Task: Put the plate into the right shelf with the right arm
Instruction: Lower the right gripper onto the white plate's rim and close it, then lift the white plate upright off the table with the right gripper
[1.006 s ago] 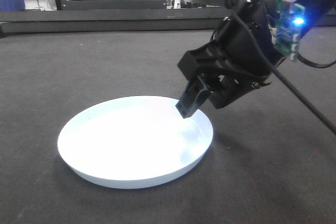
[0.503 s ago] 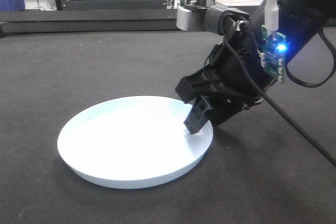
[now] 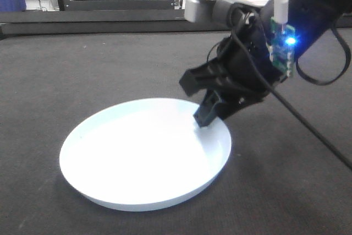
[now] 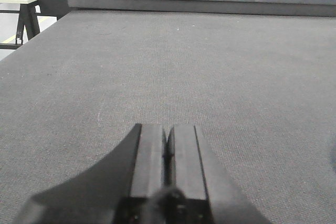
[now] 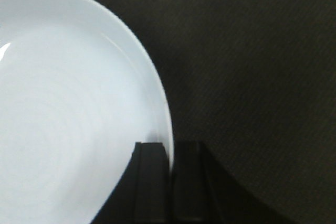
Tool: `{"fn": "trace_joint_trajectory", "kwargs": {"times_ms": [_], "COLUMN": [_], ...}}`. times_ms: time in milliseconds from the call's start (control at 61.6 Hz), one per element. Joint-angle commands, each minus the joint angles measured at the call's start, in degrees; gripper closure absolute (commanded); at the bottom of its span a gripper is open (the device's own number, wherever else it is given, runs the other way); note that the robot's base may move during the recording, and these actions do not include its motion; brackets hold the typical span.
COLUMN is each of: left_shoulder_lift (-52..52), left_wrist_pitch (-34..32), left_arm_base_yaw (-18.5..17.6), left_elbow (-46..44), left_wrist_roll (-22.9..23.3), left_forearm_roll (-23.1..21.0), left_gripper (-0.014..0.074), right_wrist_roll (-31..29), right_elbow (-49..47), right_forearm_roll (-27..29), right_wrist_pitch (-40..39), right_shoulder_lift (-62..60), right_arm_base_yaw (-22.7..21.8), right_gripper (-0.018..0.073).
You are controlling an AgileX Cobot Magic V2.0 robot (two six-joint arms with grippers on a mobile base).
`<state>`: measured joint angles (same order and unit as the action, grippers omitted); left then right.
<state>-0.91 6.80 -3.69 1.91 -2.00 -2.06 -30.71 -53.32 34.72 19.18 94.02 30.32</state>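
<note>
White and round, the plate (image 3: pixel 137 155) is lying on the dark grey mat (image 3: pixel 82 75). I am seeing my right gripper (image 5: pixel 169 149) pinching the plate's rim, its fingers nearly together. My left gripper (image 4: pixel 167 153) is sitting squeezed tight over the mat, holding nothing.

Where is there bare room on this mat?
Bare mat left of and behind the plate, up to the far rail, and ahead of the left hand. Crowded at the plate's rim, gripped by the right hand.
</note>
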Motion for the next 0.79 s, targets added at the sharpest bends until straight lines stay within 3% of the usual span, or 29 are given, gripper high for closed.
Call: {"fn": "trace_joint_trajectory", "kwargs": {"times_ms": [0, 406, 779], "left_shoulder_lift": [-0.4, -0.4, -0.4], "left_wrist_pitch": [-5.0, -5.0, -5.0], "left_arm_base_yaw": [-0.5, -0.5, -0.5], "left_elbow": [0.5, 0.5, 0.5], "left_wrist_roll": [0.2, 0.2, 0.2], "left_forearm_roll": [-0.3, -0.3, -0.3], "left_gripper": [0.0643, 0.0643, 0.0643], "right_wrist_roll": [-0.8, -0.7, -0.7], "right_elbow": [-2.1, 0.5, 14.1], "right_forearm_roll": [0.0, 0.0, 0.0], "right_wrist_pitch": [-3.9, -5.5, -13.9], "right_shoulder_lift": [-6.3, -30.5, -58.8], "right_arm_base_yaw": [-0.2, -0.2, -0.2], "right_gripper": [0.0502, 0.0502, 0.0502]}}
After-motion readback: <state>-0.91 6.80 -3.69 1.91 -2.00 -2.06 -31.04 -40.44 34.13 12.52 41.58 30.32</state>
